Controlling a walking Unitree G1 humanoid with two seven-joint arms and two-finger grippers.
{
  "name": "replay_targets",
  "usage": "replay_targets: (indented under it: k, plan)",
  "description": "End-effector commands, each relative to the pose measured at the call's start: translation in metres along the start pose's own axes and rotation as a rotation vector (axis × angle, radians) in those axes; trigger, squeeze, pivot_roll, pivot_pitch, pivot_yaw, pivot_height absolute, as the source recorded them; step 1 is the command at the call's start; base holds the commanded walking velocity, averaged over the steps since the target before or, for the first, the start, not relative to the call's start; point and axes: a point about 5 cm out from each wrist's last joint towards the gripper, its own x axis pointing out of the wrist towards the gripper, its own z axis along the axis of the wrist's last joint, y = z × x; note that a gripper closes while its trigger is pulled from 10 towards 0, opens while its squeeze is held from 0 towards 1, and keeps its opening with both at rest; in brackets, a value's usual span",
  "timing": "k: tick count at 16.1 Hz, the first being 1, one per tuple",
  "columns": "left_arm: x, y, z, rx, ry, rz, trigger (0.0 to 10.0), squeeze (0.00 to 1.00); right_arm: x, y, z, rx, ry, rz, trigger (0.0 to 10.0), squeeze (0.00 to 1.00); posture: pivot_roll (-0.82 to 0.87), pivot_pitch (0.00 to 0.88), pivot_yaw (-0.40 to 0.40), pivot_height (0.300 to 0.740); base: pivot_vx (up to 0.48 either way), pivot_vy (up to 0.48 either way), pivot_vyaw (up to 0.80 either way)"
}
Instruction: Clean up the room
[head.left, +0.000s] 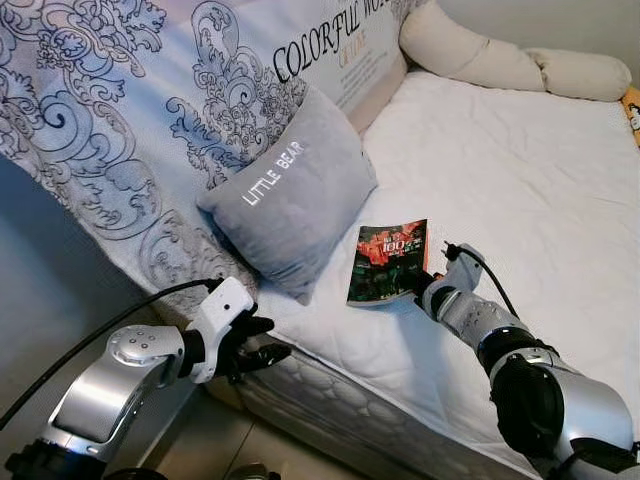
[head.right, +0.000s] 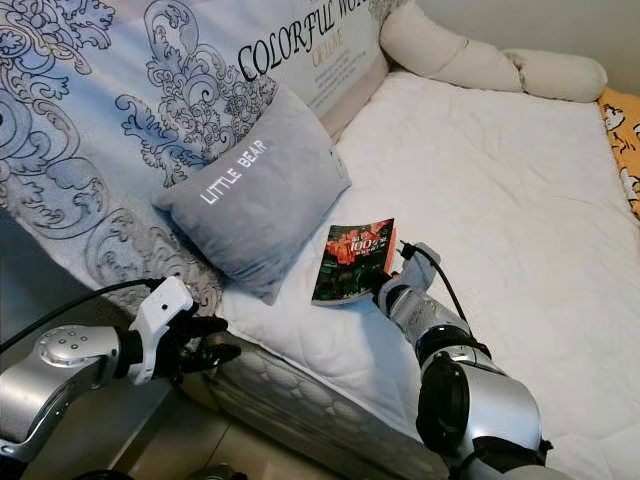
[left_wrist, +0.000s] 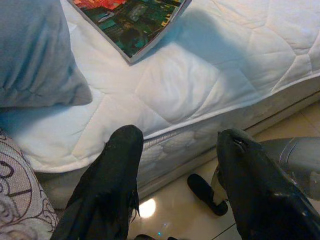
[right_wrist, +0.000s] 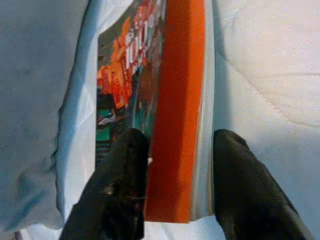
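Book (head.left: 388, 262) is held tilted, its right side raised off the white mattress (head.left: 520, 180), near the front edge, just beside the grey "LITTLE BEAR" cushion (head.left: 290, 195). Right gripper (right_wrist: 172, 190) is at its near edge, fingers (right_wrist: 122, 175) straddling the orange spine; jaws part-open, one finger on the cover, the other on the mattress side, clamped on the book. Thin paperback: light, glossy cover likely slick, pages will flop and fan if pinched at a loose corner. Spine is the stiffest part, so grip there, deep. Soft mattress gives, lower finger could dig under. Left gripper (left_wrist: 175, 165) idle off the bed edge above the floor, fingers spread, holding nothing
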Motion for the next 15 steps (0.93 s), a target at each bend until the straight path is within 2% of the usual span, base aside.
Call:
replay_targets:
  k: [1, 2, 4, 6, 8, 9, 11, 12, 13, 14, 15]
  plan:
    - [0.002, 0.001, 0.002, 0.02, 0.007, -0.001, 10.0, 0.0, 0.0, -0.001, 0.0, 0.02, -0.017, 0.015, 10.0, 1.0, 0.09, 0.0, 0.015, 0.74, 0.0, 0.0, 0.0]
    - [0.002, 0.001, 0.001, 0.015, 0.005, 0.002, 10.0, 0.0, 0.0, -0.002, -0.006, 0.0, 0.004, 0.04, 10.0, 1.0, 0.08, 0.0, 0.016, 0.74, 0.0, 0.0, 0.0]
    - [0.004, 0.0, -0.003, -0.003, -0.001, 0.01, 10.0, 0.0, -0.003, -0.02, -0.024, -0.099, 0.063, 0.025, 10.0, 1.0, 0.06, 0.0, 0.014, 0.74, 0.0, 0.0, 0.0]
    - [0.009, -0.001, -0.006, -0.021, -0.038, 0.056, 10.0, 0.0, -0.009, -0.049, -0.025, -0.141, 0.028, -0.065, 10.0, 1.0, 0.04, 0.0, 0.015, 0.74, 0.0, 0.0, 0.0]
    - [0.017, -0.005, -0.005, -0.024, -0.092, 0.104, 10.0, 0.0, -0.014, -0.062, -0.018, -0.14, -0.034, -0.093, 10.0, 1.0, 0.03, 0.0, 0.016, 0.74, 0.0, 0.0, 0.0]
    - [0.02, -0.005, -0.003, -0.028, -0.127, 0.143, 10.0, 0.0, -0.016, -0.063, -0.015, -0.126, -0.063, -0.082, 10.0, 1.0, 0.02, 0.0, 0.014, 0.74, 0.0, 0.0, 0.0]
    - [0.027, 0.001, 0.002, -0.102, -0.237, 0.32, 10.0, 0.0, -0.027, -0.055, 0.004, -0.125, -0.236, 0.004, 10.0, 1.0, 0.01, 0.0, 0.005, 0.74, 0.0, 0.0, 0.0]
    - [0.029, 0.001, 0.005, -0.087, -0.265, 0.375, 10.0, 0.0, -0.036, -0.049, 0.011, -0.237, -0.314, -0.025, 10.0, 1.0, 0.02, 0.0, 0.0, 0.74, 0.0, 0.0, 0.0]
    - [0.03, 0.002, 0.01, -0.087, -0.309, 0.432, 10.0, 0.0, -0.046, -0.037, 0.015, -0.358, -0.399, -0.031, 10.0, 1.0, 0.02, 0.0, -0.007, 0.74, 0.0, -0.24, 0.0]
    - [0.03, 0.003, 0.014, -0.084, -0.337, 0.462, 10.0, 0.0, -0.052, -0.027, 0.015, -0.385, -0.446, -0.014, 10.0, 1.0, 0.02, 0.0, -0.012, 0.74, 0.0, -0.394, 0.0]
    - [0.031, 0.003, 0.019, -0.087, -0.369, 0.504, 10.0, 0.0, -0.065, -0.013, 0.015, -0.381, -0.516, 0.012, 10.0, 1.0, 0.02, 0.0, -0.024, 0.74, 0.0, -0.412, 0.0]
